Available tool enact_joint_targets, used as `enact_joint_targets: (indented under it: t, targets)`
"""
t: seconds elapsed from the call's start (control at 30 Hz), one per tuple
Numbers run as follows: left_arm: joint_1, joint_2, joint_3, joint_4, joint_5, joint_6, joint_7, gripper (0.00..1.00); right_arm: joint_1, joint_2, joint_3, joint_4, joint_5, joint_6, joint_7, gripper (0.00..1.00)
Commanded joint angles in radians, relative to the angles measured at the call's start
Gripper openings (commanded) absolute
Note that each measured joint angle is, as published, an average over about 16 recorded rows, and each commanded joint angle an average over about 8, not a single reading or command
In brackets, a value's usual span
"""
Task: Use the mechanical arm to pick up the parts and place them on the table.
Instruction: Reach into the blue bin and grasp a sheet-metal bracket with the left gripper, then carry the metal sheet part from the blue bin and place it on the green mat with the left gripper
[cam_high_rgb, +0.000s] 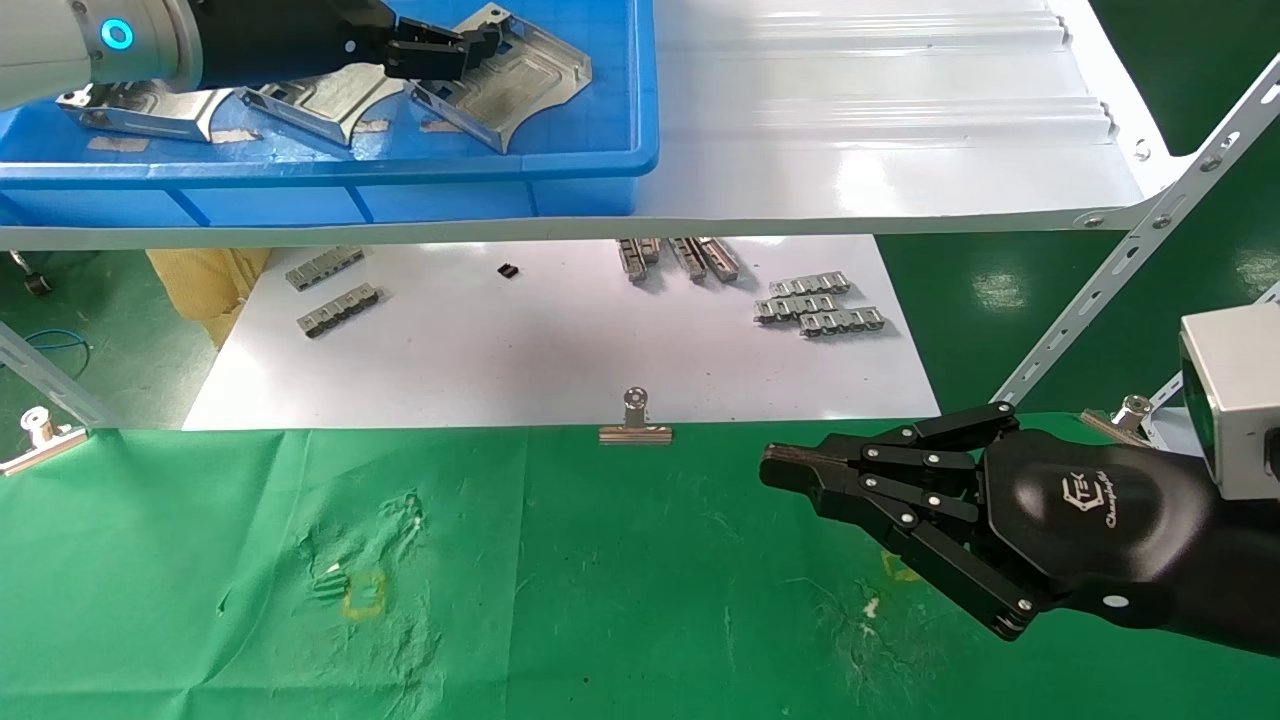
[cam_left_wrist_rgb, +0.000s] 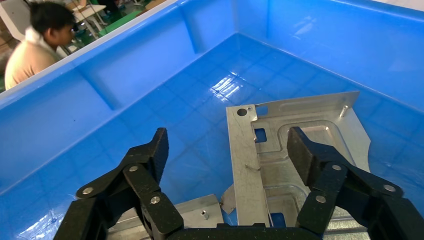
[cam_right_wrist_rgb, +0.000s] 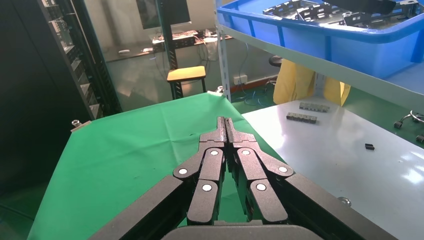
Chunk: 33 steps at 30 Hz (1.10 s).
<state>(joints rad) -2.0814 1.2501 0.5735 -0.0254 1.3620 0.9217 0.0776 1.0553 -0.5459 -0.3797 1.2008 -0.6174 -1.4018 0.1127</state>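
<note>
White "TEK" logo, right gripper

The left gripper has its fingers spread wide, but their lower ends run off the edge of the wrist picture. One finger covers part of the metal part between them. A second part close under the jaws is mostly cut off.

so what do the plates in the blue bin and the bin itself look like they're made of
The silvery stamped plates look like bare sheet metal: dull grey sheen, punched holes, embossed centre. The blue bin looks like glossy moulded plastic, going by its reflections and rounded ribs.
</note>
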Motion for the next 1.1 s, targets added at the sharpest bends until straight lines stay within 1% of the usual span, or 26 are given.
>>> enact_joint_targets:
  t: [0.03, 0.33, 1.1]
  targets:
    - [-0.001, 0.004, 0.001, 0.004, 0.001, -0.005, 0.003, 0.00, 0.000, 0.000, 0.000, 0.000, 0.000, 0.000, 0.000, 0.00]
    - [0.004, 0.017, 0.003, 0.018, 0.004, -0.027, 0.007, 0.00, 0.000, 0.000, 0.000, 0.000, 0.000, 0.000, 0.000, 0.00]
    - [0.007, 0.015, -0.001, 0.025, -0.002, -0.015, -0.005, 0.00, 0.000, 0.000, 0.000, 0.000, 0.000, 0.000, 0.000, 0.00]
